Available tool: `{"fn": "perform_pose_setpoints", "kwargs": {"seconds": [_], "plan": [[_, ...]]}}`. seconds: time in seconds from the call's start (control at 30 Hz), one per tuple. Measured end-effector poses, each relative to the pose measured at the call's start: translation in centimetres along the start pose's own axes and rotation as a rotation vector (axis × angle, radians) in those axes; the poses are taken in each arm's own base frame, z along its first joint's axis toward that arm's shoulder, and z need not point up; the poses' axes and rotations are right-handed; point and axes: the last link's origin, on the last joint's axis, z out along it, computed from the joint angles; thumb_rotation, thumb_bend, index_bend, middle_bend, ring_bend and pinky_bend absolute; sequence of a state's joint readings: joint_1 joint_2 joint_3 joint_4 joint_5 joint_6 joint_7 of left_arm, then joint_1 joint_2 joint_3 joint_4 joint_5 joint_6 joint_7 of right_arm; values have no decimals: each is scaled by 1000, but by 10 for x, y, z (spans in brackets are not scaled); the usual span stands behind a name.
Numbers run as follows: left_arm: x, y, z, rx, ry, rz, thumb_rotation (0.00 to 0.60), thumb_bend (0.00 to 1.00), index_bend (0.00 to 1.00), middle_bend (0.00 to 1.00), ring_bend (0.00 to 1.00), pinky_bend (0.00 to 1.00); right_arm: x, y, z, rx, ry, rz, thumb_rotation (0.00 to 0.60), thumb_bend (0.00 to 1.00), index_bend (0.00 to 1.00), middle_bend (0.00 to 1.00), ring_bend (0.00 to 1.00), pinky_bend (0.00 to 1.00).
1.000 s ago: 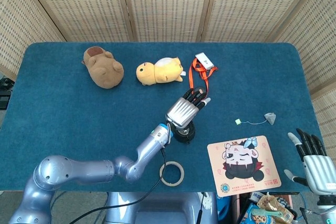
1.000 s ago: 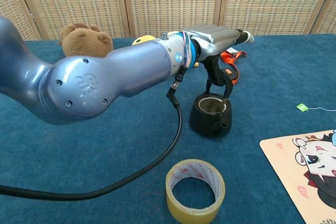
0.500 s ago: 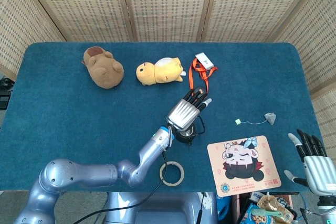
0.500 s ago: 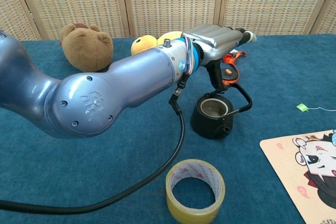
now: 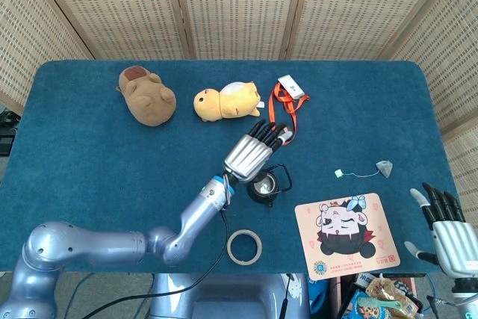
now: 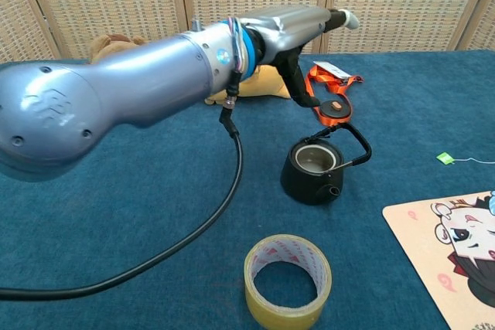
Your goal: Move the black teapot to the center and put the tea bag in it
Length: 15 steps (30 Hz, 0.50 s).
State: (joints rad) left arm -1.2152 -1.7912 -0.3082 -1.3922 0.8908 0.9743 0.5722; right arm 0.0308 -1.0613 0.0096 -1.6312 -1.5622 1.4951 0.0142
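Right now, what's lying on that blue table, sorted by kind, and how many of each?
Plush toys: 2, brown and yellow
Black teapot: 1
Tea bag on string: 1
Yellowish tape roll: 1
Orange lanyard with white card: 1
Cartoon-printed mat: 1
Total: 7

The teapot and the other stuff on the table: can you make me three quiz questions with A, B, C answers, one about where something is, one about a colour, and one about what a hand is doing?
1. Where is the black teapot?
A. On the cartoon mat
B. On the blue table, behind the tape roll
C. Beside the brown plush

2. What colour is the lanyard?
A. Orange
B. Green
C. Purple

3. What is the left hand doing?
A. Holding the teapot handle
B. Pinching the tea bag
C. Holding nothing, raised above the teapot

Answers: 1 B, chest view shows the teapot behind the tape roll. 2 A, the strap is bright orange. 3 C, its fingers are off the teapot.
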Motion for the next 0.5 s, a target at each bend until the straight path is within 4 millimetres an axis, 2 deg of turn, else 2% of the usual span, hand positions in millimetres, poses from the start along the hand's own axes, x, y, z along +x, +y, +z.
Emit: {"fn": "perform_pose_setpoints", "kwargs": {"seconds": [0.13, 0.23, 0.5], "plan": [[14, -17, -20, 14, 6, -44, 600, 260, 0, 0, 0, 0, 1, 0, 2, 6, -1, 1, 600, 143, 23, 24, 0, 0], [27, -38, -40, 42, 19, -68, 600, 260, 0, 0, 0, 0, 2, -1, 5, 13, -4, 2, 600, 143, 23, 30, 0, 0], [54, -96, -107, 163, 72, -92, 600, 260, 0, 0, 0, 0, 4, -1, 16, 24, -5, 4, 600, 144, 62, 58, 0, 0]]}}
